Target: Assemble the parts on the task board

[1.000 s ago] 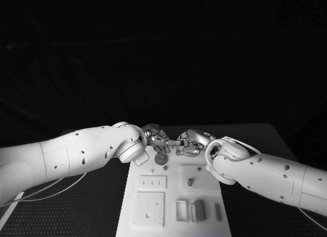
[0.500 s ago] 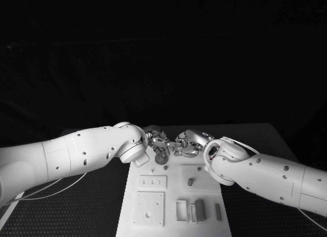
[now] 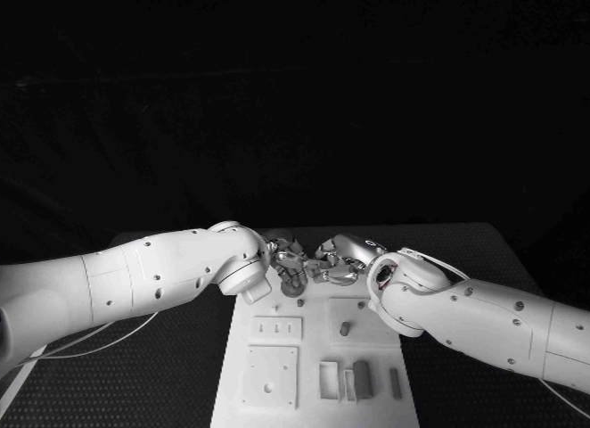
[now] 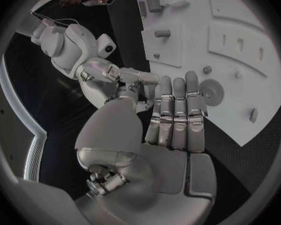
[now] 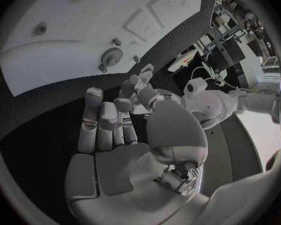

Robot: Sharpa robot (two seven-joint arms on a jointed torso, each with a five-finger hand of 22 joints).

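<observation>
Both hands meet over the far end of the task board [image 3: 263,370], just above a round gear-like part [image 3: 292,286] that lies flat on the board. The left hand [image 3: 286,259] has its fingers held straight and together, grasping nothing; the right hand [image 3: 336,267] seems to hold a small part, though its grip is hard to read. The step in hand seems to be passing a small part between the hands, above this gear. Next, one hand must close its fingers around the small part before the other lets go.

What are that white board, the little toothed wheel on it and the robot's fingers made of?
The task board looks like matte white plastic, with moulded recesses. The gear looks like dull grey plastic or metal; the pictures leave that open. The left hand's fingers gleam like polished metal.
</observation>
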